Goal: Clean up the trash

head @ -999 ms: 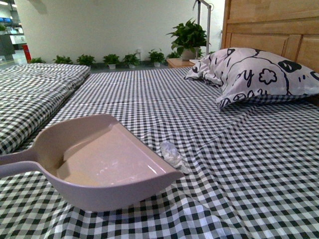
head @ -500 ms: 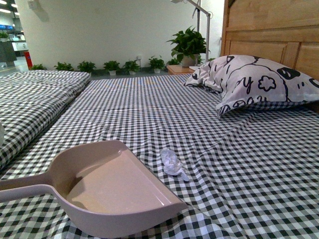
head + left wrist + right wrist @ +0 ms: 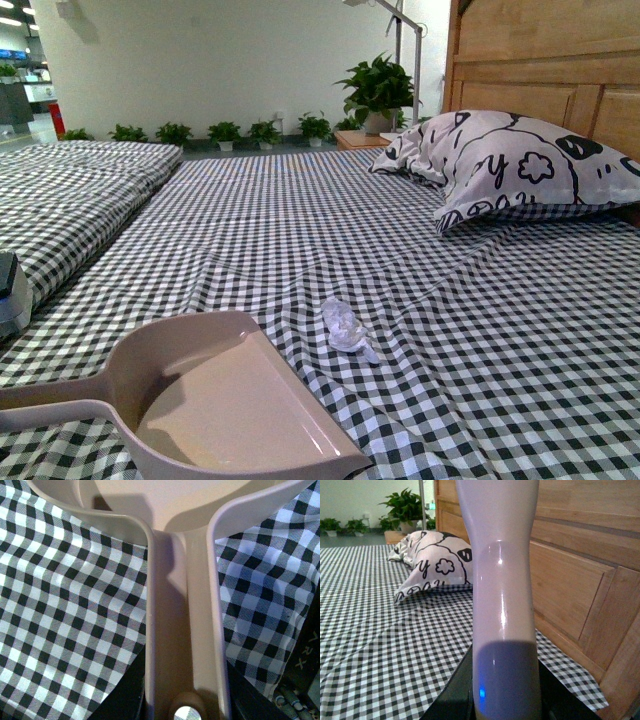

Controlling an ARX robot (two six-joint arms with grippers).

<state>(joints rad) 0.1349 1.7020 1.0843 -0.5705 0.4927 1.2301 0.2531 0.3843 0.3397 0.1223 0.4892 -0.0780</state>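
Observation:
The trash [image 3: 345, 327], a small wad of clear glossy film, lies on the checked bed sheet just beyond the far right corner of the pale pink dustpan [image 3: 215, 400], a short gap away. My left gripper [image 3: 186, 700] is shut on the dustpan handle [image 3: 185, 630], which runs up to the pan's scoop. The handle also shows at the left edge of the front view [image 3: 45, 408]. My right gripper [image 3: 506, 700] is shut on the pale pink brush handle [image 3: 502, 590], held upright above the sheet near the headboard. The brush's bristles are out of view.
A black-and-white printed pillow [image 3: 520, 165] lies at the far right against the wooden headboard [image 3: 545, 50]. A folded checked quilt [image 3: 70, 190] lies at the left. A dark object [image 3: 10, 290] shows at the left edge. Potted plants [image 3: 378, 85] stand beyond the bed.
The dustpan has come down and back toward me, from raised and tilted to low over the sheet. The trash has not moved. A dark object has come into view at the left edge.

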